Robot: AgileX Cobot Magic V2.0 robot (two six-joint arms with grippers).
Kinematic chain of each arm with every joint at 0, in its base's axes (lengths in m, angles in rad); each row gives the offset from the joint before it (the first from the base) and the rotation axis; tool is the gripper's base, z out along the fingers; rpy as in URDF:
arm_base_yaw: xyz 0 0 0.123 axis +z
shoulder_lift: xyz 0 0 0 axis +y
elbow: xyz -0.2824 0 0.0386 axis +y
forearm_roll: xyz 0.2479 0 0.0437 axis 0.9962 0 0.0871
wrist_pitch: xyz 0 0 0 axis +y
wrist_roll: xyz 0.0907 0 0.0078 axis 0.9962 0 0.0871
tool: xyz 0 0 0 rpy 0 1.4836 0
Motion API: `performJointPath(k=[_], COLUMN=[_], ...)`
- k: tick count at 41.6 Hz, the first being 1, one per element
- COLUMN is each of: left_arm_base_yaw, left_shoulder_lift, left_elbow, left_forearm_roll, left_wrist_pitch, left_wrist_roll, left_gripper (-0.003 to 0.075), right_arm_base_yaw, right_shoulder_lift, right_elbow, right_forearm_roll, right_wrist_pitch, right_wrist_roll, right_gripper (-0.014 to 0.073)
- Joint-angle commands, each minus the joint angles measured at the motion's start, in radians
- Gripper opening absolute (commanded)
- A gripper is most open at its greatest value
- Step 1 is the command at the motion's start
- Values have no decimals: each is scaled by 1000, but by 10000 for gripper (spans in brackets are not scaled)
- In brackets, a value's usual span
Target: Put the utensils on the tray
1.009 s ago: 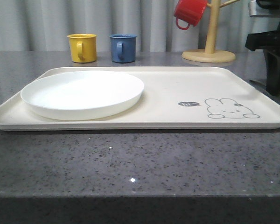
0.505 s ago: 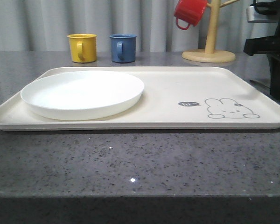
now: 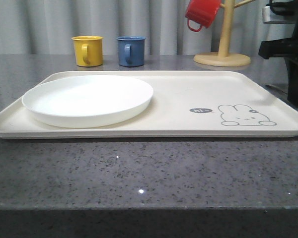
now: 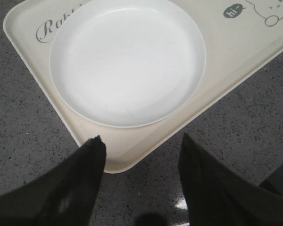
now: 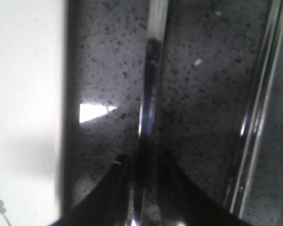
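Landmark: the cream tray [image 3: 179, 106], lying flat on the grey speckled counter [image 3: 149, 168]. A round white plate [image 3: 88, 99] sits inside the tray at its left end; a grey rabbit drawing [image 3: 246, 115] with a small "hi" bubble is printed toward the tray's right near corner, and script lettering [image 4: 49, 28] runs along the tray floor just beside the plate in the left wrist view. Behind the tray, well apart from its far rim, a yellow mug [image 3: 87, 50] and a blue mug [image 3: 130, 50] stand upright side by side; further right behind the tray a wooden mug tree [image 3: 223, 49] carries a red mug [image 3: 202, 13] hanging on a peg. No cutlery lies on the tray floor in the front view. Left gripper [image 4: 141, 143]: fingers spread wide, nothing between them, hovering over the tray's corner nearest the plate, above the rim and the counter just outside it. Right gripper [image 5: 141, 162]: dark fingers [image 5: 114, 181] close on either side of a slim shiny metal utensil handle [image 5: 151, 80], which lies on the counter just outside the tray's edge, parallel to it and not touching it; the fingers are still closing on the handle, not yet pinched on it, and the frame is blurred there. Which utensil this is cannot be told. A second bright pair of flat metal strips, likely the chopsticks [image 5: 257, 108], lies on the counter farther from the tray, apart from the handle. The right arm [image 3: 290, 59] shows as a dark mass just beyond the tray's right end.
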Motion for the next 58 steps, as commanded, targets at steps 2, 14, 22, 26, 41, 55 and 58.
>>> performJointPath(k=[2, 14, 22, 26, 41, 55, 58], left_arm_base_yaw=[-7, -7, -7, -7, -7, -7, -7], left_shoulder_lift=[-8, -8, -8, -8, -8, -8, -8], left_elbow=[-24, -24, -24, -24, -24, -24, -24], left_forearm_roll=[0, 0, 0, 0, 0, 0, 0], left_wrist_pitch=[-60, -60, -60, -60, -60, -62, -64], left_wrist_roll=[-9, -9, -9, -9, -9, -9, -9], left_gripper=[369, 369, 369, 369, 369, 369, 369], right_arm_base_yaw=[-5, -5, 13, 54, 336, 374, 374], right_shoulder_lift=[-41, -49, -127, -168, -101, 62, 78], right_elbow=[-32, -33, -35, -52, -234, -313, -313], right_forearm_roll=[-10, -11, -9, 1, 9, 12, 24], right_wrist_pitch=[4, 4, 10, 34, 169, 125, 80], right_wrist_roll=[-2, -3, -15, -27, -19, 352, 406], right_gripper=[71, 53, 53, 53, 57, 57, 57])
